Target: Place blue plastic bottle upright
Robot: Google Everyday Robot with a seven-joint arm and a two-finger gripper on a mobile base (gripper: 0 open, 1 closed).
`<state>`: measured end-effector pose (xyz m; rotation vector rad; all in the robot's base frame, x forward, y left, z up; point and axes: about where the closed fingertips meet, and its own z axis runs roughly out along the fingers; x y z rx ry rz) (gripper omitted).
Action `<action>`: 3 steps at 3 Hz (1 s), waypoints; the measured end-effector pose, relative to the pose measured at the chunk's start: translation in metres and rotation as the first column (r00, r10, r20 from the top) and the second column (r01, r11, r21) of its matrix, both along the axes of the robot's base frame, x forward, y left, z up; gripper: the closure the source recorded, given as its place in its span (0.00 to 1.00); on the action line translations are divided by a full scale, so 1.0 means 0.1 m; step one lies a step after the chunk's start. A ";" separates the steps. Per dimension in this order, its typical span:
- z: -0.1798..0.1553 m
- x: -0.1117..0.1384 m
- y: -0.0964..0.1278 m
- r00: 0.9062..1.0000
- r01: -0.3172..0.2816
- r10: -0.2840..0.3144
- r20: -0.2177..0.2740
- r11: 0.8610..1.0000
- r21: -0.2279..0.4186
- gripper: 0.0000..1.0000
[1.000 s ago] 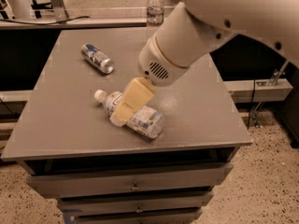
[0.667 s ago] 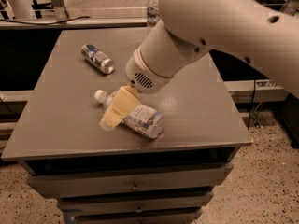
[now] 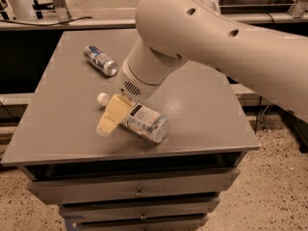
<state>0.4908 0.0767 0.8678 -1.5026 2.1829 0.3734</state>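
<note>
Claw sits over the toppled blue plastic bottle.

A flat grey table fills the middle of the room. A small silver-and-blue metal can lies on its side near the back-left corner, tilted toward the left edge. Under the front edge are grey metal drawers with small knobs. The floor is speckled stone. The gripper hangs low over the table's front-left part.
</note>
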 end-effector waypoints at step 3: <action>-0.24 0.27 -0.18 0.998 0.056 -0.052 0.026 0.986 -0.155 0.41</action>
